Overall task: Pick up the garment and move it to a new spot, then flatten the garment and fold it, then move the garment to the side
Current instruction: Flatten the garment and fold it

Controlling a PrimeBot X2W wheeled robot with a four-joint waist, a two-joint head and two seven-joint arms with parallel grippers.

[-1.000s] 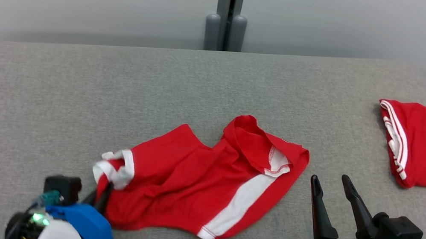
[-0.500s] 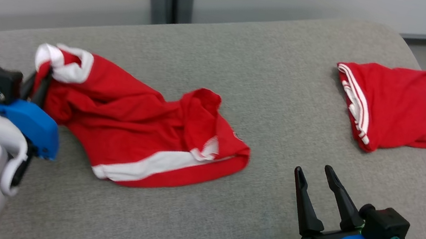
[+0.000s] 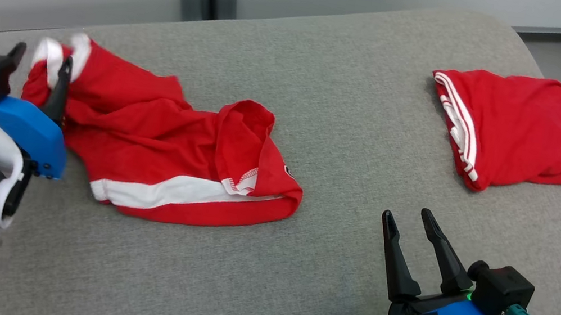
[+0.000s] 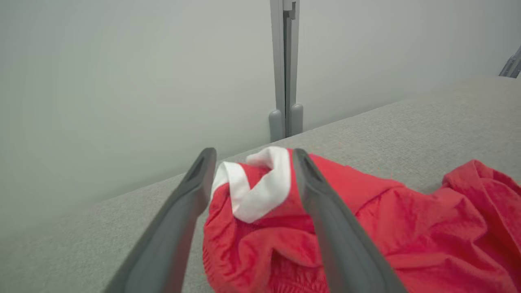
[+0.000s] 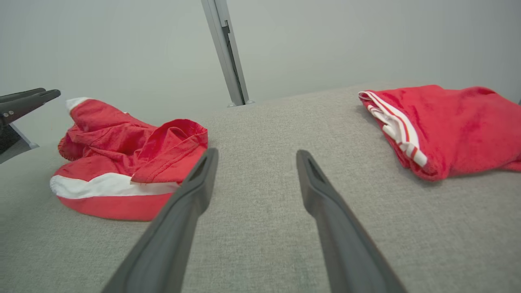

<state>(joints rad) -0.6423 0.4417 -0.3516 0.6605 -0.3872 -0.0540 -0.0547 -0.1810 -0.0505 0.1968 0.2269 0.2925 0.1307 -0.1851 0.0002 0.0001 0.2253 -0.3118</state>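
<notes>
Red cloth with white bands, the garment lies crumpled on the left half of the grey fabric surface, stretching from near its far left edge toward the middle. My left gripper sits at that far left end with its fingers spread wide, the garment's white cuff lying between them, while my right gripper hovers near the front right edge, fingers wide apart and holding nothing. A second red garment, folded, rests by the far right corner.
</notes>
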